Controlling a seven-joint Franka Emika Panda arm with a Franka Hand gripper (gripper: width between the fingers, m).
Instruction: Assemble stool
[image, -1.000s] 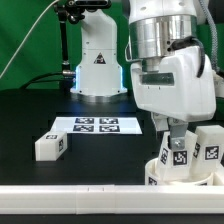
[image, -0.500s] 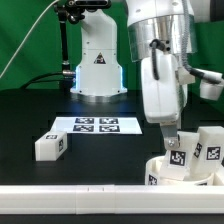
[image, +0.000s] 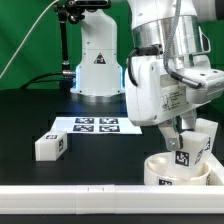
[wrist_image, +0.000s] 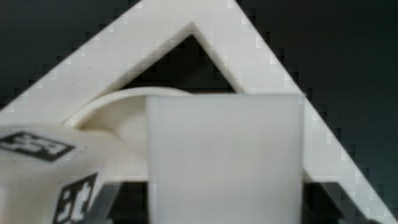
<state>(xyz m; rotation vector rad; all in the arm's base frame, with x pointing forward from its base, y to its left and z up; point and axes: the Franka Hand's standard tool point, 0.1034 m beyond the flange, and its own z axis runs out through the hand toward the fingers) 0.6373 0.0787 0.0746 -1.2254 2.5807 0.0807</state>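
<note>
Though matte black, table (image: 25, 112) with marker board (image: 97, 124), loose leg (image: 50, 146); green wall (image: 30, 45).

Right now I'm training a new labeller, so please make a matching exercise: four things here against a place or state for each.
Things:
1. loose leg
2. marker board
3. seat
4. held leg

Places or states:
A. gripped by the end effector
B. lying alone, exterior view's left
C. on the table, exterior view's right
D. flat, mid-table

Pairs: 1-B, 2-D, 3-C, 4-A
</note>
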